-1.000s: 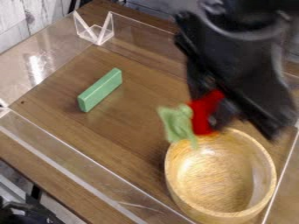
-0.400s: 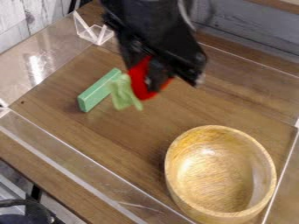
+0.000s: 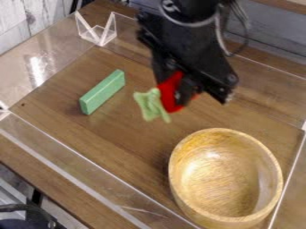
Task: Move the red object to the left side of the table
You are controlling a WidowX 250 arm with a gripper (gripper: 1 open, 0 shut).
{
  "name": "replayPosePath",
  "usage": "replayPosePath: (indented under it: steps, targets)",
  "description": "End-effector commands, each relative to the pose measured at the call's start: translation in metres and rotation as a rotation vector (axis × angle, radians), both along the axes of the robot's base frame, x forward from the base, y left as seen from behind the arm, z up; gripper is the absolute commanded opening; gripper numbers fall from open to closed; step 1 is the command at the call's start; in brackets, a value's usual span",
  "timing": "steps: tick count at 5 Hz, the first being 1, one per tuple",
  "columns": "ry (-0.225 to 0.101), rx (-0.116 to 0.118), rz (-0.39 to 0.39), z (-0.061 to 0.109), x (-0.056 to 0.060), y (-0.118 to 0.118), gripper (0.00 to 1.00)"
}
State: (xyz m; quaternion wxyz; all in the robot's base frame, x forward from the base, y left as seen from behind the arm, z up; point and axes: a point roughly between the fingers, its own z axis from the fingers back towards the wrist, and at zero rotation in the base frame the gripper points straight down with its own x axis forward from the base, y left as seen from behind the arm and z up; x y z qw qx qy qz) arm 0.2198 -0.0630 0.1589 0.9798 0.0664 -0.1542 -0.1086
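Red and glossy, the small rounded toy fruit [image 3: 171, 92] with its light green leafy end hangs pinched in our black end effector [image 3: 170, 95] above the middle of the dark wood-grain desk [image 3: 72, 134], so we judge the grasp done and the set-down on the left side still ahead.

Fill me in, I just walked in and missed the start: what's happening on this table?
A robot arm's gripper is holding a small red toy fruit in its jaws, its green leafy end sticking out. It is carried above the table, between the green block on the left and the wooden bowl at the lower right. The fruit has not been set down yet.
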Motion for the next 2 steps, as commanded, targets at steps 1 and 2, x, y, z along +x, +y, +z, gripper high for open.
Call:
replayPosePath:
  steps: [1, 2]
  targets:
    - [-0.048, -0.019, -0.071, -0.003, 0.009, 0.003, 0.00]
    - [-0.050, -0.032, -0.112, -0.015, 0.009, 0.017, 0.00]
